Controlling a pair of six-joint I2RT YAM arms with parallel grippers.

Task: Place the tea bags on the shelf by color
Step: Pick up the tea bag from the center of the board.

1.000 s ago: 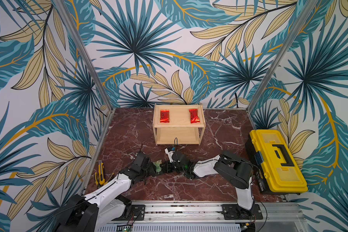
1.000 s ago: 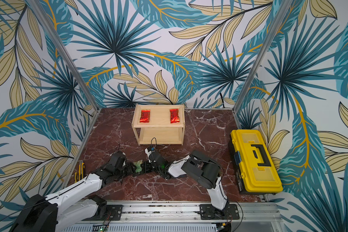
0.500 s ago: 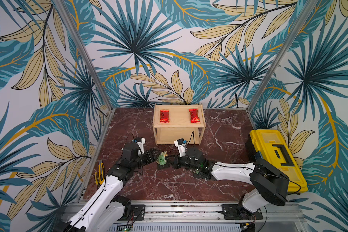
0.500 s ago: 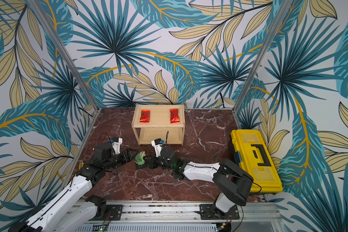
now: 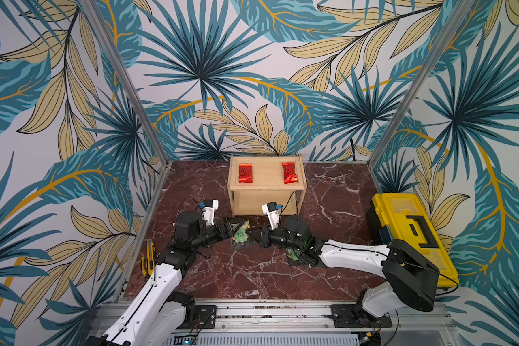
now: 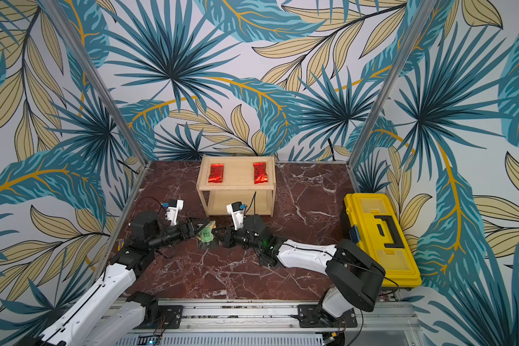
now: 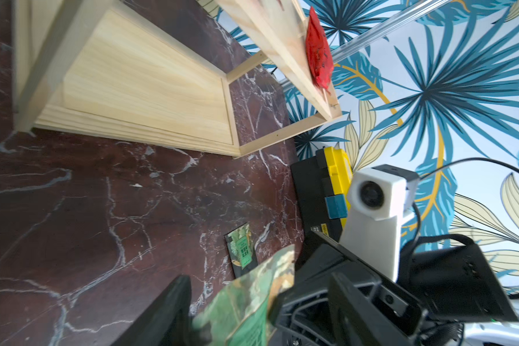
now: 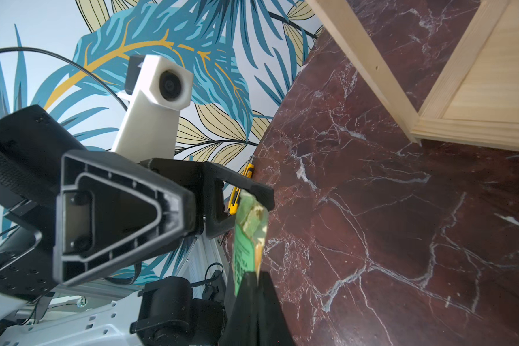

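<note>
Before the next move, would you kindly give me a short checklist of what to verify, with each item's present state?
1. The right gripper is shut on the green tea bag: ok.
2. The left gripper grips that bag for a handover: not ok, its jaws stand open around the far end.
3. Both red tea bags lie on the shelf top: ok.
4. The lower board has room: ok.
5. The second green tea bag is shelved: not ok, it lies on the table.

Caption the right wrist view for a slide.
Right fingers pinch a green tea bag between the open left fingers, near the shelf.
</note>
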